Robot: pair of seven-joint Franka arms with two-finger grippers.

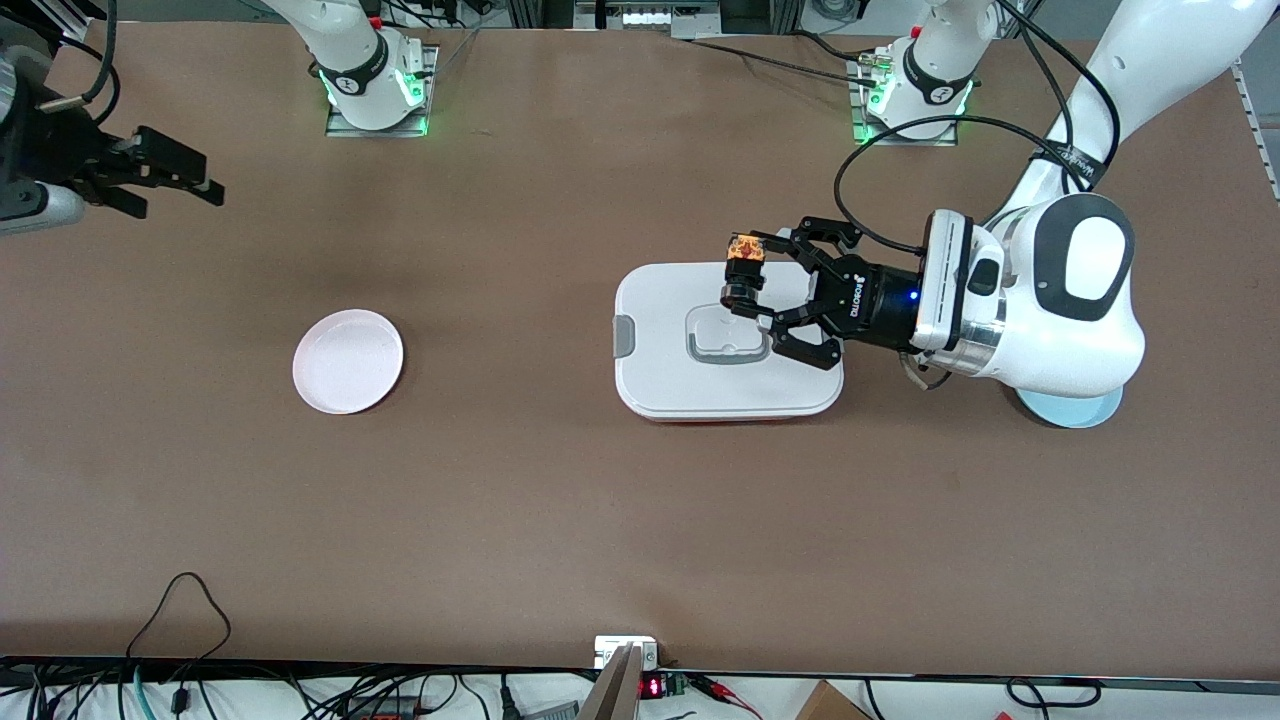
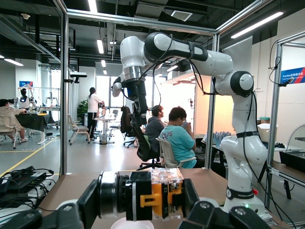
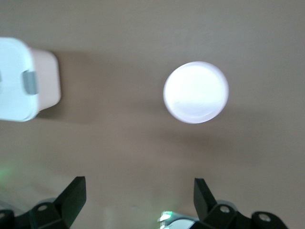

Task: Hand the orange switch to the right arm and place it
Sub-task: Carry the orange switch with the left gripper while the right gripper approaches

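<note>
1. Even overhead light falls on the matte brown tabletop (image 1: 560, 520); shadows are soft, and one lies at 6 o'clock under the white rectangular lidded box (image 1: 700, 390).
2. The round white plastic plate (image 3: 196, 92) is glared out and blurred.
3. In the left wrist view, ceiling strip lights (image 2: 94, 5) are bright and the near orange-and-black switch (image 2: 159, 194) is soft.

White plate (image 3: 196, 92) & lidded box (image 3: 21, 81) apart, right gripper (image 3: 139, 194) fingers spread.

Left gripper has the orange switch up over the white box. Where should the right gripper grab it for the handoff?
Probably the middle. The left gripper clamps the orange switch end to end, its middle left bare. The open right gripper, waiting up at its own end, should come at that middle from the white plate side.
</note>
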